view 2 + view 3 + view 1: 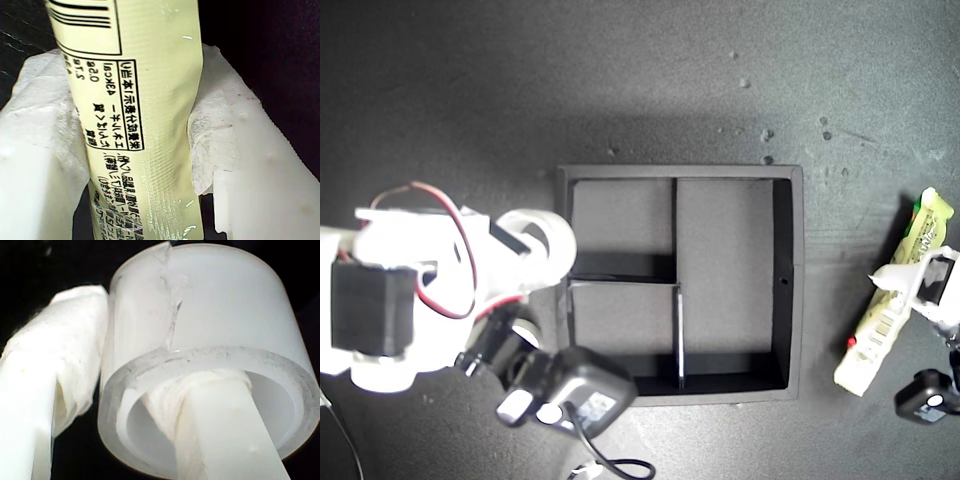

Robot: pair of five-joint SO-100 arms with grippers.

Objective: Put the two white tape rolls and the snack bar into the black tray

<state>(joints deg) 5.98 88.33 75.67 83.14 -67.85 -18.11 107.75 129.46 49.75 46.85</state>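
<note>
The black tray [680, 172] sits mid-table, its two small compartments and one long one holding nothing. At the exterior view's left, my second gripper [535, 245] [135, 365] is shut on the wide white tape roll [554, 232] [225, 305]. One finger is inside its hole and one outside, and the roll hangs over the tray's left wall. At the exterior view's right, my first gripper [920, 275] [135, 130] is shut on the snack bar [890, 320] [150, 100], which lies on the table. A small white round shape [525, 330] peeks from under the second arm; I cannot tell whether it is the other roll.
The second arm's white body with red wires [400, 290] fills the exterior view's left side. Its black camera and cable [575, 395] overlap the tray's near left corner. The first arm's black camera [925, 395] sits near the exterior view's lower right corner. The table is dark.
</note>
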